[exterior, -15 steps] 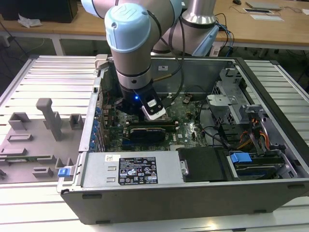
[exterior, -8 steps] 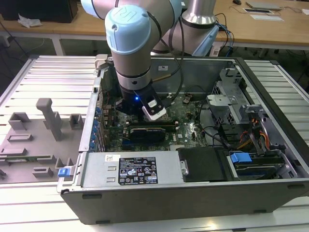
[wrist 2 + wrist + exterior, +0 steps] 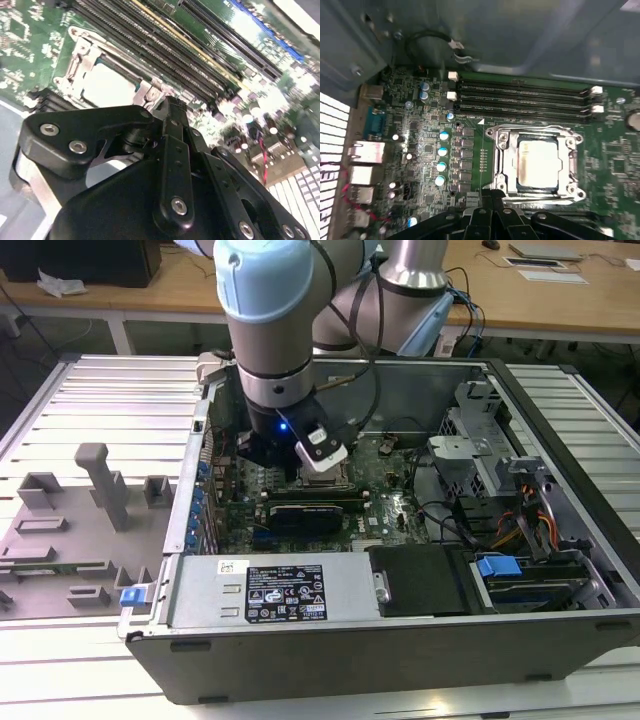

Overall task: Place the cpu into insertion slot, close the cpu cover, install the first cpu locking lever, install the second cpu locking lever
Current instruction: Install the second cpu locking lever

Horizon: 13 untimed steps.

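Pale silver cpu (image 3: pixel 536 162) lies flat inside the insertion slot (image 3: pixel 503 165), cpu cover (image 3: pixel 570 162) closed.

Open computer case (image 3: pixel 560 630); grey fixture tray (image 3: pixel 70 530) well off to the tool's side; memory slots (image 3: pixel 520 95) just beyond tool tip.

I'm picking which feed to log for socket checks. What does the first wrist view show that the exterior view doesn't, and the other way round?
First wrist view: the cpu seated in the insertion slot, with the cpu cover framing it, beside the memory slots.
Exterior view: the whole open computer case, its power supply, and the grey fixture tray.
Both: the gripper over the green motherboard.
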Available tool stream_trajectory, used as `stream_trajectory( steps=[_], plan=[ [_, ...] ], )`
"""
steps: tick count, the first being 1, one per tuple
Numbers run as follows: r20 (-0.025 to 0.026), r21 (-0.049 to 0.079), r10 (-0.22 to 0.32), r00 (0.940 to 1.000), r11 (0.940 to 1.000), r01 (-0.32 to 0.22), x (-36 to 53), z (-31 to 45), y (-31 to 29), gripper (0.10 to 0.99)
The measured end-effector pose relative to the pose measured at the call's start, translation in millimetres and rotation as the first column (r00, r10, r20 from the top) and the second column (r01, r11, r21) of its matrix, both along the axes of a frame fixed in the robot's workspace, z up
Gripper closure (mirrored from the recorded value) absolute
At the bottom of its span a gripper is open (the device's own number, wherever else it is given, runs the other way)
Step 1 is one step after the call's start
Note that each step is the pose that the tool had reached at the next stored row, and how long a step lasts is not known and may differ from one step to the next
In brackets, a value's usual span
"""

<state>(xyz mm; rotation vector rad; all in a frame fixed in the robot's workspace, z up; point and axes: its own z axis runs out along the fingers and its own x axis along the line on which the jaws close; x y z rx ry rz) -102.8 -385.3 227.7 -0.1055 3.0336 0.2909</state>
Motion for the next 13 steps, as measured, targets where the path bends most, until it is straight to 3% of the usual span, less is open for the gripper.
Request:
stream_trajectory(
  steps=[1,2,3,7,9,11,13],
  plan=[
    [-0.0003,-0.009,0.0,1.0,1.0,0.0,0.3,1.7,0.1,0.98],
    [-0.0043,-0.031,-0.001,1.0,0.9995,0.001,2.1,3.2,0.0,0.98],
    [-0.0062,-0.036,-0.003,1.0,0.9993,0.003,5.0,3.2,0.0,0.98],
    [-0.008,-0.037,-0.005,1.0,0.9993,0.004,23.7,3.2,0.0,0.98],
    [-0.0094,-0.037,-0.005,0.9999,0.9993,0.005,38.1,3.1,0.3,0.98],
    [-0.0102,-0.04,-0.006,0.9999,0.9992,0.005,43.4,3.2,1.9,0.98],
    [-0.0113,-0.052,-0.006,0.9999,0.9986,0.006,48.7,3.2,8.4,0.98]
  ],
)
